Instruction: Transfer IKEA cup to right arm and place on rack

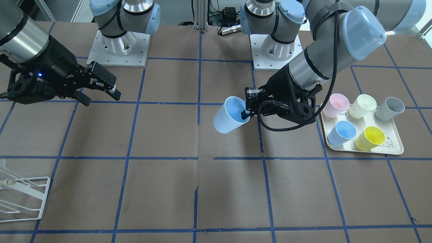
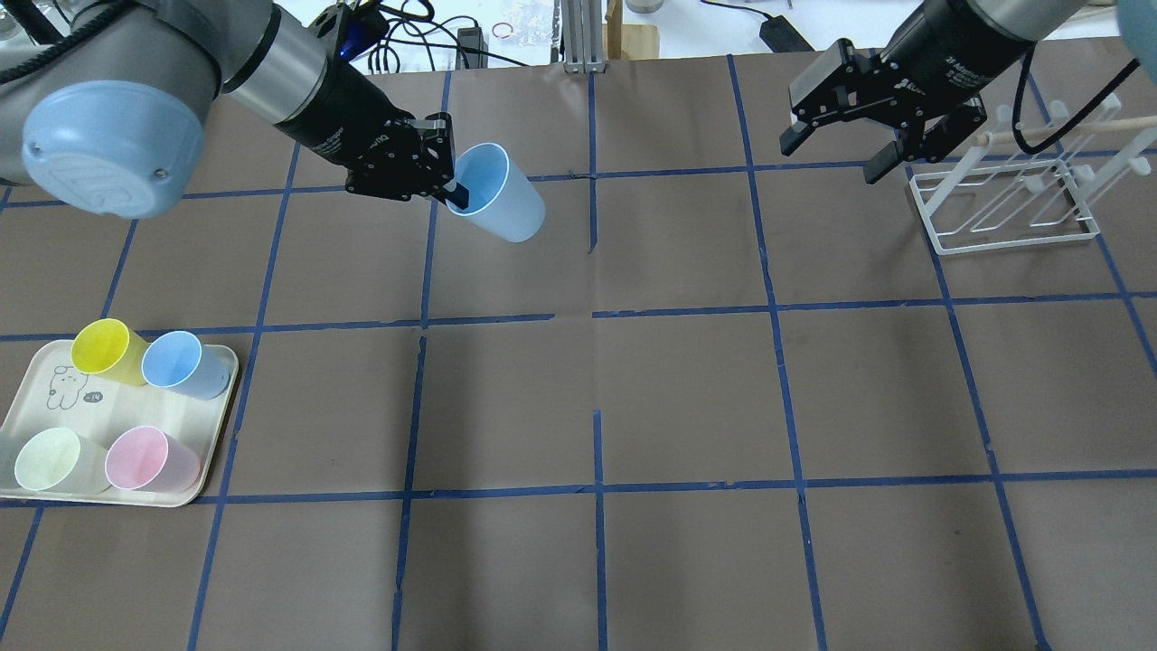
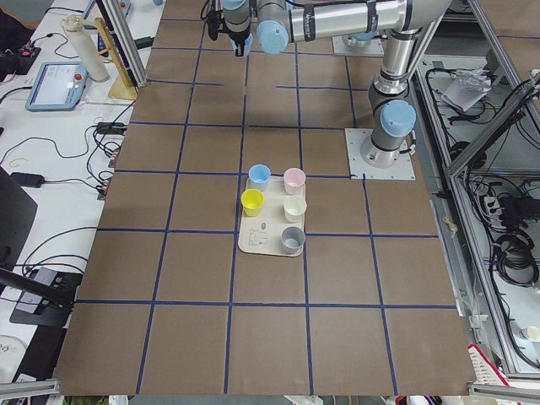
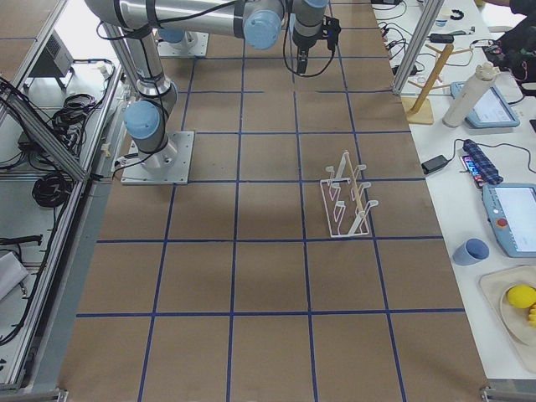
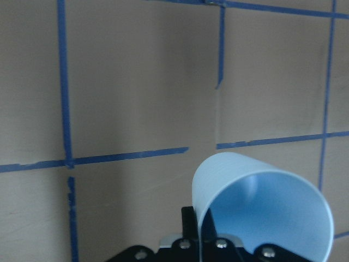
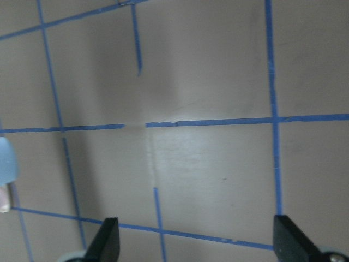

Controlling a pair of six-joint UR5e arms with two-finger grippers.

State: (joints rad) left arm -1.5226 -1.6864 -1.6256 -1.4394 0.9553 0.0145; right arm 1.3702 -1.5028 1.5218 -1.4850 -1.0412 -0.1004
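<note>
My left gripper [image 1: 246, 113] is shut on the rim of the IKEA cup [image 1: 229, 116], one finger inside and one outside. It holds the pale icy-blue cup tilted above the table's middle. The cup also shows in the overhead view [image 2: 506, 194] and the left wrist view [image 5: 267, 213]. My right gripper [image 1: 100, 98] is open and empty, well apart from the cup, with its mouth towards it. In the overhead view the right gripper [image 2: 832, 155] hangs just left of the white wire rack [image 2: 1003, 203]. The rack also shows in the front-facing view [image 1: 23, 199].
A cream tray [image 1: 395, 146] on the robot's left side holds a pink cup [image 1: 335, 105], a cream cup [image 1: 362, 105], a grey cup [image 1: 389, 108], a saturated blue cup [image 1: 342, 132] and a yellow cup [image 1: 369, 138]. Brown paper with blue tape lines covers the table.
</note>
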